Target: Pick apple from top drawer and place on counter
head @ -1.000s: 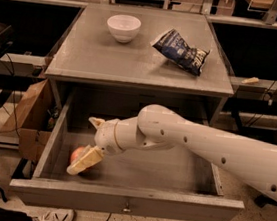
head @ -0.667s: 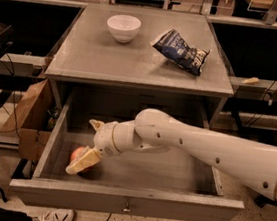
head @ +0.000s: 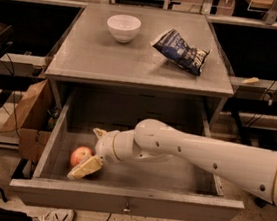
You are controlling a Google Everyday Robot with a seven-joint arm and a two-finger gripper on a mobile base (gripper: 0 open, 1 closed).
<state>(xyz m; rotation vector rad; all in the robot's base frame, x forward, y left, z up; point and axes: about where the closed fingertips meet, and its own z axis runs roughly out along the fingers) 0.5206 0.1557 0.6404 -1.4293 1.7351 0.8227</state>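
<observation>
The top drawer is pulled open below the counter. The red-orange apple lies on the drawer floor at the front left. My gripper reaches into the drawer from the right and sits at the apple. One cream finger lies along the apple's front side, and the other finger is behind it. The fingers are spread wider than the apple. The apple rests on the drawer floor.
A white bowl and a dark blue chip bag lie on the counter. A cardboard box stands left of the cabinet. A shoe lies on the floor at the drawer's front left.
My arm's elbow has edged slightly left and lower over the drawer. The gripper has moved down a little, and the apple stays in about the same place.
</observation>
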